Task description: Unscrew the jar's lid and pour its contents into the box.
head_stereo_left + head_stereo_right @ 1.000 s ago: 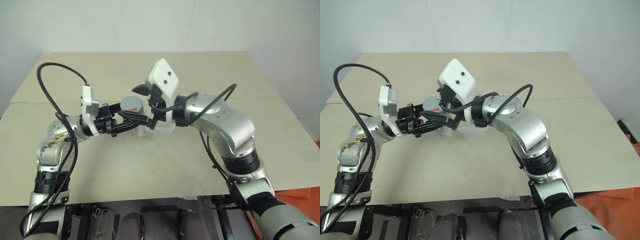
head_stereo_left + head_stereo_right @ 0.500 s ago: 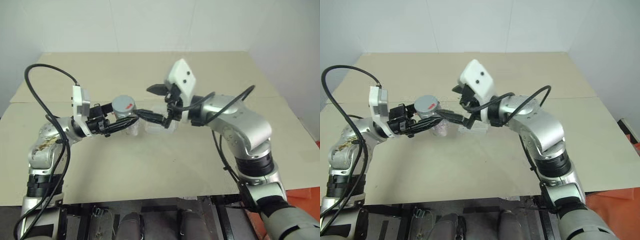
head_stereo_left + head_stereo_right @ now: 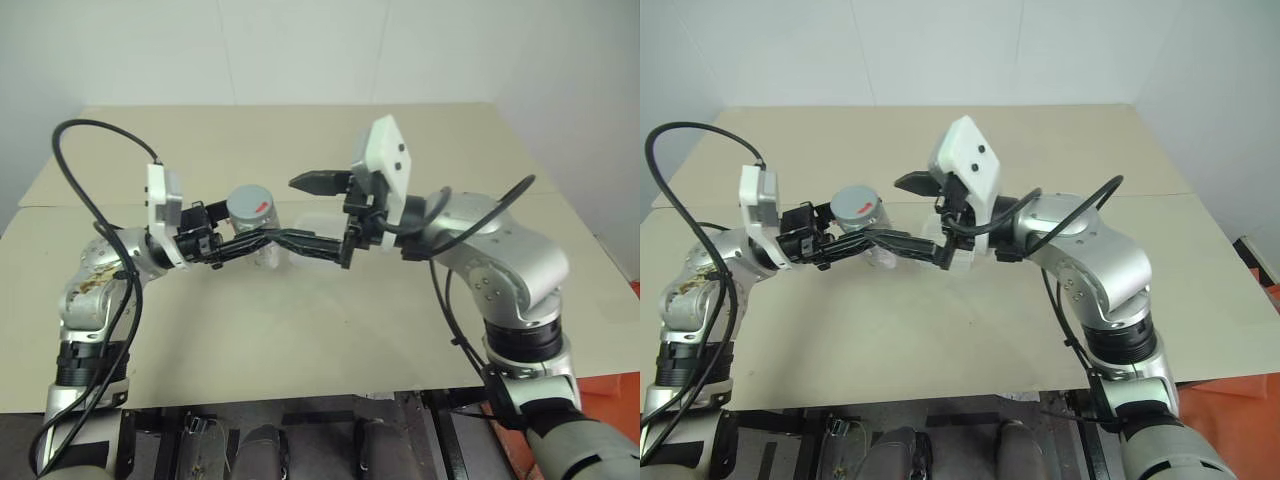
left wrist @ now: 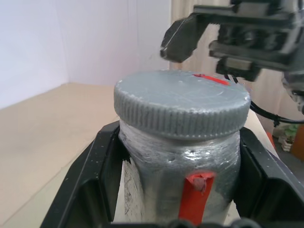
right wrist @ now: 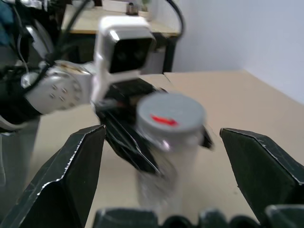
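Two grippers are seen: the left [image 3: 262, 240] is clamped on the rigid jar [image 4: 180, 175]; the right [image 3: 315, 215], spread wide, is best closed on the ribbed lid [image 4: 183, 107].

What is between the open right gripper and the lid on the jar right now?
Nothing visible. The right gripper is open and faces the lid across bare air; the left gripper clamps the jar lower down, below the lid.

Matt grey lid [image 4: 182, 107] with ribbed rim; jar [image 4: 183, 185] wrapped in crinkled silvery tape
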